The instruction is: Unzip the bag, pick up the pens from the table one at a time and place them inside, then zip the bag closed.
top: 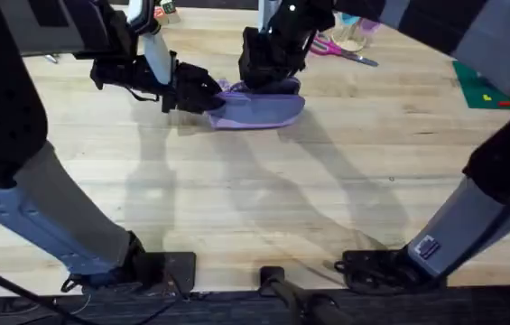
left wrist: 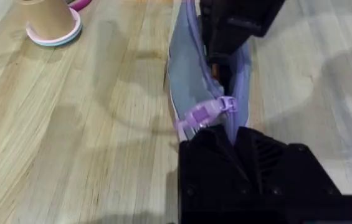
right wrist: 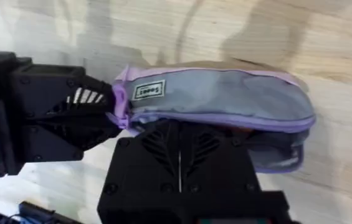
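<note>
Bag (top: 259, 110) is held upright toward the far middle of the tabletop (top: 264, 199), zipper pull (left wrist: 208, 113) at its left end. Left gripper (top: 208, 94) has its fingers pinched on that left end beside the pull. Right gripper (top: 268, 81) is down on the top edge of the bag, fingers closed together on the fabric there; scissors (top: 345, 51) and a paper cup (left wrist: 50, 18) sit farther back.

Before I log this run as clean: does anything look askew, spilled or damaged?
Nothing stands out. The bag is held upright, undamaged, with the left gripper at its zipper end and the right gripper on it.
</note>
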`<state>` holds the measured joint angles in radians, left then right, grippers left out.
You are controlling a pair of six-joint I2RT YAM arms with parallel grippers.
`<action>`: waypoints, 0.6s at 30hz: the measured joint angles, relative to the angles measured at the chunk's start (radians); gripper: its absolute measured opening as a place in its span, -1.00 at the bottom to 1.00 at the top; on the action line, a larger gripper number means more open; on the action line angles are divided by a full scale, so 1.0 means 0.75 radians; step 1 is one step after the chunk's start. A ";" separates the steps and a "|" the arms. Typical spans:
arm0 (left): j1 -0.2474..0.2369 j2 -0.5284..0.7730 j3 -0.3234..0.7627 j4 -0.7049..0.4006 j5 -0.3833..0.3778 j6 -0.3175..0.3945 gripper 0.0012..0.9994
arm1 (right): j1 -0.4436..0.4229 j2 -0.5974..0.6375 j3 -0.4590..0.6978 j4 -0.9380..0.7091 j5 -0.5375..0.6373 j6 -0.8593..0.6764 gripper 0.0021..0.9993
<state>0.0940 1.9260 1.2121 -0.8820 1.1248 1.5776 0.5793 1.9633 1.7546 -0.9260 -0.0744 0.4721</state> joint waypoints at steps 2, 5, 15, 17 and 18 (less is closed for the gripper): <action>0.000 0.000 0.000 0.000 0.000 0.000 -0.92 | 0.000 0.000 0.000 0.000 0.016 0.000 -0.93; 0.000 0.000 0.000 0.000 0.000 0.000 -0.92 | 0.000 0.000 0.000 -0.001 0.033 0.000 -0.94; 0.000 0.000 0.000 0.000 0.000 0.000 -0.92 | 0.000 -0.048 0.001 0.012 0.044 -0.053 -0.70; 0.000 0.000 0.000 0.000 0.000 0.000 -0.92 | 0.001 -0.081 0.004 0.011 0.045 -0.106 -0.15; 0.000 0.000 0.000 0.000 0.000 0.000 -0.92 | 0.002 -0.097 0.010 0.012 0.045 -0.142 0.16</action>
<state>0.0940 1.9262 1.2121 -0.8819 1.1248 1.5776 0.5810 1.8902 1.7622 -0.9174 -0.0410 0.3654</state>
